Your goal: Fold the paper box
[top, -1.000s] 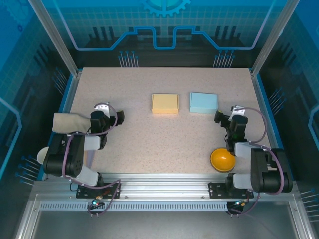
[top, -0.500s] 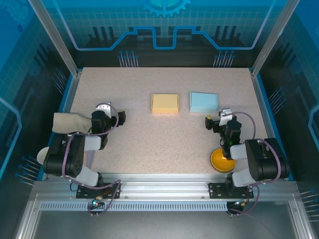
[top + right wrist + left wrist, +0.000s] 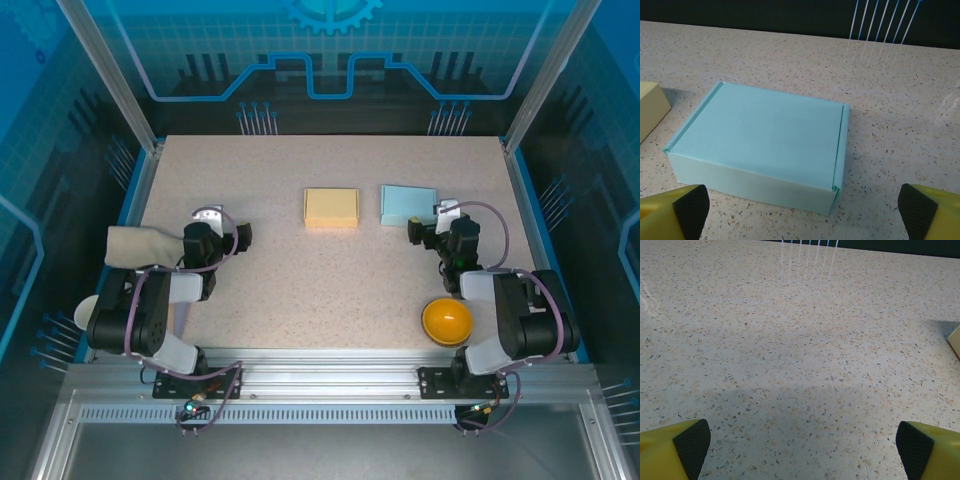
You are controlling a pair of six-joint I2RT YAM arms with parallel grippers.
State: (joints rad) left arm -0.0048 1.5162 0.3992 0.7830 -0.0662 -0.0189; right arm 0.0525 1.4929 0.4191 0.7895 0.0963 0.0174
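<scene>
Speckled tabletop (image 3: 300,290) sits inside a blue-lit enclosure with glass walls. At the far left a beige cloth (image 3: 135,245) lies over the table's left edge, beside the left arm.

The left gripper (image 3: 242,236) is low over the left part of the table and points toward the table's far edge, well apart from the boxes. In the left wrist view its fingertips (image 3: 690,445) stand at the two bottom corners, spread wide with nothing but bare table between them. A sliver of the yellow box (image 3: 955,340) shows at the right edge of that view.

Near the middle of the table, toward the far side, lies the yellow box (image 3: 331,207), closed and flat. Just to its right, with a small gap between them, is the blue box (image 3: 408,205), also closed.

The right gripper (image 3: 418,232) is just near of the blue box's right end. From the right wrist, the blue box (image 3: 760,145) lies straight ahead with its lid down, and the gripper's pads (image 3: 690,207) are wide apart and empty, not touching the box. A corner of the yellow box (image 3: 650,107) shows at the left.

An orange bowl (image 3: 447,321) rests near the table's near right corner, beside the right arm.
</scene>
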